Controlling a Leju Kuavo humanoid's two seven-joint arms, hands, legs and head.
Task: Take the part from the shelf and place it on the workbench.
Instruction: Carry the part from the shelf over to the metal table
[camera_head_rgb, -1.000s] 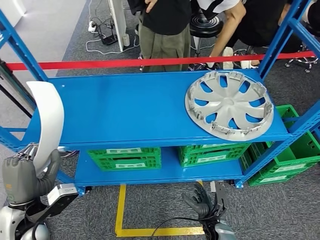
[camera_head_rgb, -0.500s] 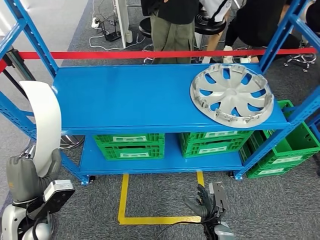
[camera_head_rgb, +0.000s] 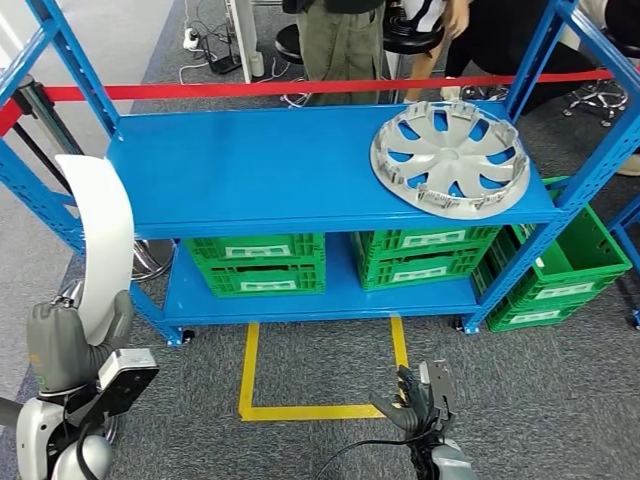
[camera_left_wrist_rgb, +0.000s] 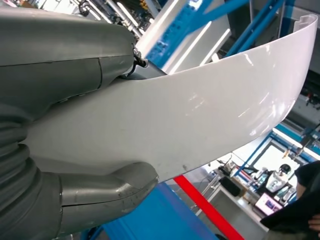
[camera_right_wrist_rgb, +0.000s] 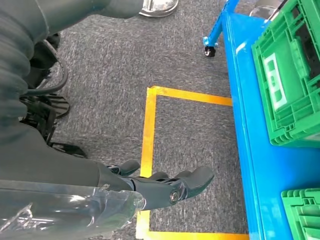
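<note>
White curved part (camera_head_rgb: 102, 240) stands upright in your left hand (camera_head_rgb: 64, 345), fingers wrapped around its lower end. Your right hand (camera_head_rgb: 413, 400) hangs empty, fingers spread, over yellow floor tape (camera_head_rgb: 249, 385). Beyond, the blue shelf (camera_head_rgb: 249, 170) carries a silver hubcap (camera_head_rgb: 448, 158).

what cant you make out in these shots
- Workbench: appears in none of the views.
- White part's lower end: head view, behind the hand.
- People behind the shelf: cut off by the top edge.
</note>
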